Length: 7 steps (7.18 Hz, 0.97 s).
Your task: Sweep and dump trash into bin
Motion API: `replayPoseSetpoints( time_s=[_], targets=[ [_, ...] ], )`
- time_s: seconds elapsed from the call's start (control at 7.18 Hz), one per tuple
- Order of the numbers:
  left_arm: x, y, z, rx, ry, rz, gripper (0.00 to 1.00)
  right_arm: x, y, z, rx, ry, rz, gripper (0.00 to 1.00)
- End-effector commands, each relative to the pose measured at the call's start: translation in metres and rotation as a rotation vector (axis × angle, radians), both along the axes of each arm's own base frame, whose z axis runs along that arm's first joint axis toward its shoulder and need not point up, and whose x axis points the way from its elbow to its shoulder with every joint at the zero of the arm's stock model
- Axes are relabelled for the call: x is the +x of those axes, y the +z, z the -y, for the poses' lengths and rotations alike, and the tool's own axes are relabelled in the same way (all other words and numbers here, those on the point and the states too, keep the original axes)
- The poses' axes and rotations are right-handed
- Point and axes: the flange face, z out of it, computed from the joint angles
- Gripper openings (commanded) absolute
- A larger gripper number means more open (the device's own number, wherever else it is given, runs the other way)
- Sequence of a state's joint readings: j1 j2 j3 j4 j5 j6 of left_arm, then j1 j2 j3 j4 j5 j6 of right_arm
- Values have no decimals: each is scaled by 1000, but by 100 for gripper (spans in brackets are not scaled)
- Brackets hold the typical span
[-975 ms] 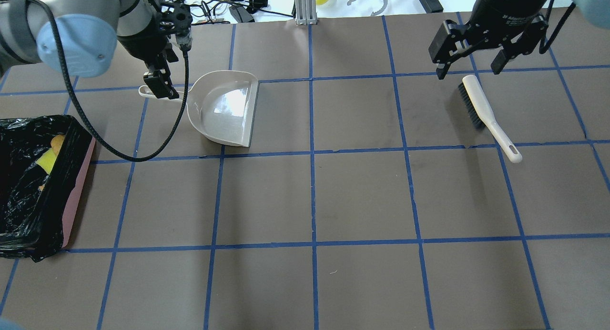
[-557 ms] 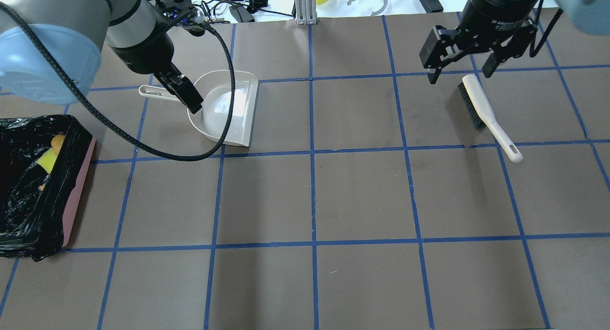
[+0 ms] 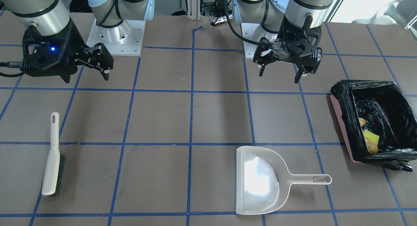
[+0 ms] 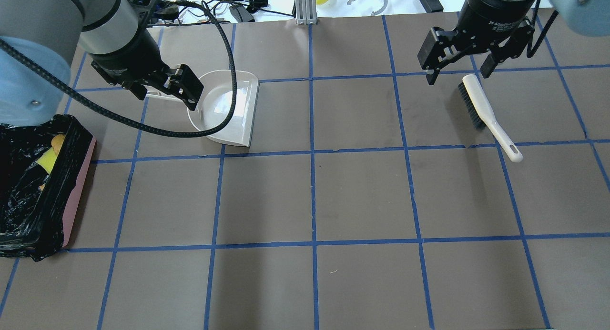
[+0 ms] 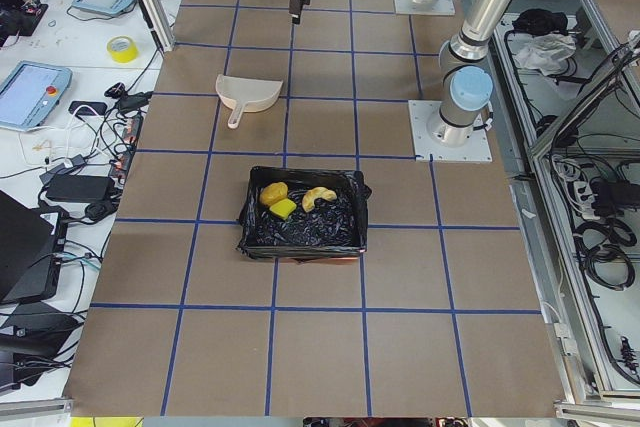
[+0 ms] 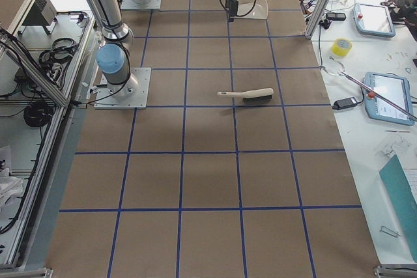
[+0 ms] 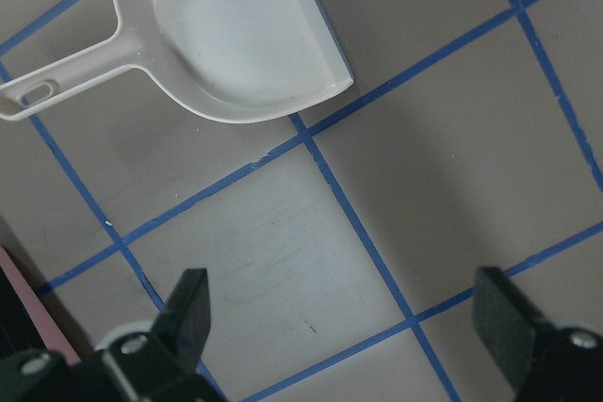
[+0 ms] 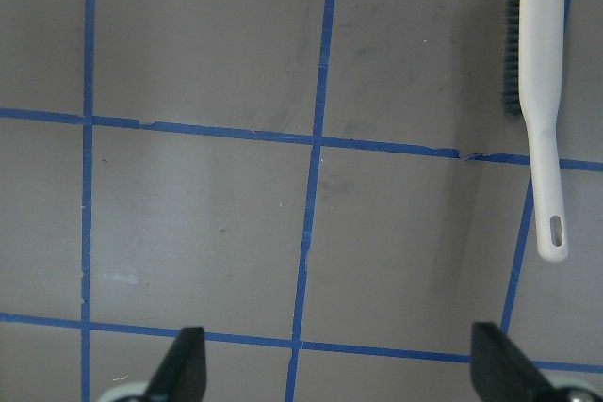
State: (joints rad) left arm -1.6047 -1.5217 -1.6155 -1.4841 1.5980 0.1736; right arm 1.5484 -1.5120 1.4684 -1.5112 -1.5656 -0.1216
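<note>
The pink bin point(image 3: 340, 121) with its black bag stands at the table's left end, also in the overhead view point(image 4: 76, 196). In it lie the yellow-brown lump point(image 5: 273, 192), the croissant piece point(image 5: 318, 197) and the yellow sponge wedge point(image 5: 284, 209). The beige dustpan point(image 4: 228, 108) lies flat and empty. The brush point(image 4: 481, 111) lies flat on the right. My left gripper point(image 4: 164, 89) is open and empty, high above the dustpan's handle side. My right gripper point(image 4: 458, 76) is open and empty, above the brush head.
The dustpan point(image 7: 236, 35) shows at the top of the left wrist view, and the brush point(image 8: 542, 91) at the upper right of the right wrist view. Cables and tools lie beyond the table's far edge point(image 4: 248, 6). Blue tape lines grid the brown tabletop.
My left arm has swung and turned its wrist, rising higher over the dustpan's handle side. My right gripper has shifted slightly left. Dustpan and brush have not moved.
</note>
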Motion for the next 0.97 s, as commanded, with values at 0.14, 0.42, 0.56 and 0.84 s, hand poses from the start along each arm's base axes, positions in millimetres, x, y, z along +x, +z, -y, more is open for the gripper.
replayPoseSetpoints(
  time_s=[0.14, 0.42, 0.56, 0.84],
  targets=[
    [12, 16, -11, -1, 179, 70, 100, 0, -1, 1, -2, 1, -1, 100],
    [12, 10, -5, -16, 279, 64, 100, 0, -2, 1, -1, -1, 1, 100],
    [14, 12, 1, -44, 274, 56, 100, 0, -2, 1, -1, -1, 1, 100],
    [4, 6, 3, -40, 243, -37, 100, 0, -2, 1, 1, -1, 1, 100]
  ],
)
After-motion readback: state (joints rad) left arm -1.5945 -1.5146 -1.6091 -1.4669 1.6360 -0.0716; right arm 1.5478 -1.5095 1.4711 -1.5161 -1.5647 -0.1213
